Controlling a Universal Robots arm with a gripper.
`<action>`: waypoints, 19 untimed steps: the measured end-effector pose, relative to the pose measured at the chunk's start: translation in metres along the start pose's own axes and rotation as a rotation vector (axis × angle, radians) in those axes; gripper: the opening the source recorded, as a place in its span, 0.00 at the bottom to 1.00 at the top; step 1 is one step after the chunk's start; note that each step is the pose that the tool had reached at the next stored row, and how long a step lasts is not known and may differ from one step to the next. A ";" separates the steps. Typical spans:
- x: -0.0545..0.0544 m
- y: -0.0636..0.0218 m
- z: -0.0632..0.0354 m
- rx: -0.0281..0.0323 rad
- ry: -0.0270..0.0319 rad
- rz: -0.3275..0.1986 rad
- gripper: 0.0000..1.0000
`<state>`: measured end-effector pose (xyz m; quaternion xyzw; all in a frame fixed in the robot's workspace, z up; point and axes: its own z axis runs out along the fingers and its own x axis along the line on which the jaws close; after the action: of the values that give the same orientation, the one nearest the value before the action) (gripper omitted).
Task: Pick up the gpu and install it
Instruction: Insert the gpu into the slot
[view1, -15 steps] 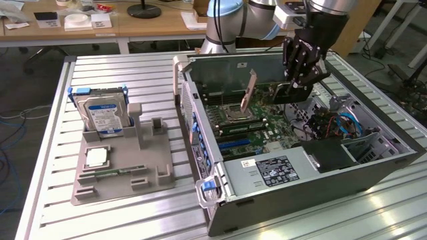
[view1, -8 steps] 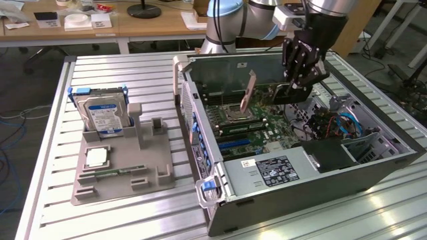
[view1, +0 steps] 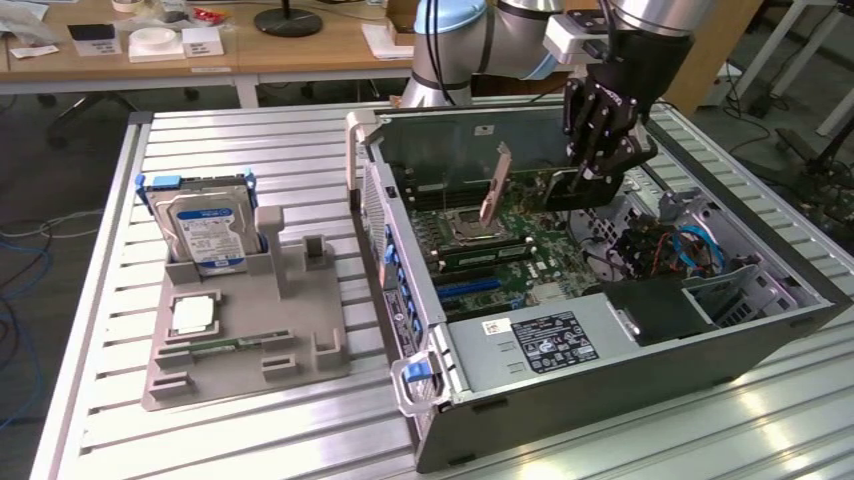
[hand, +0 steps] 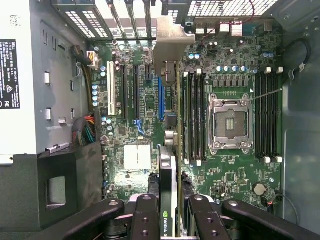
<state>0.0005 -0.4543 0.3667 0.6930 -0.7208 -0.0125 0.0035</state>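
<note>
Gripper: the gripper hangs from the arm into the open computer case. Its black fingers are pressed onto the two flat faces of the gpu, pinching it.
Gpu, attitude: it is held on edge, with its thin side turned to the wrist camera. A green-and-white maker's label shows right between the fingers.
Gpu relative to gripper: one end of the card sits directly between the fingertips. The rest runs straight away from the gripper and ends in the pale metal bracket, near the case's slotted rear wall.
Gpu relative to board: it hangs over the motherboard, lengthwise between the blue slot and the nearest row of memory sticks. Whether its lower edge touches any slot cannot be told.
Bracket, exterior view: it stands tilted inside the case, to the exterior view's left of the gripper.
Processor socket: it is open and bare, on the far side of the memory sticks from the card and well apart from the gripper.
Case: it lies on its side with the open face up, toward the worktop's edge on the exterior view's right. The power supply is at the case's near end.
Grey holder: it sits toward the worktop's edge on the exterior view's left, beside the case. A hard drive stands upright at its far end, well apart from the gripper.
</note>
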 end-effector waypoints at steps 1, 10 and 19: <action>0.000 0.0004 0.0002 0.0000 -0.0001 0.000 0.27; 0.000 0.0039 0.0014 0.0001 0.0000 0.000 0.27; 0.000 0.0040 0.0029 0.0002 -0.0005 0.000 0.27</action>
<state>-0.0036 -0.4543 0.3639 0.6930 -0.7208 -0.0125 0.0032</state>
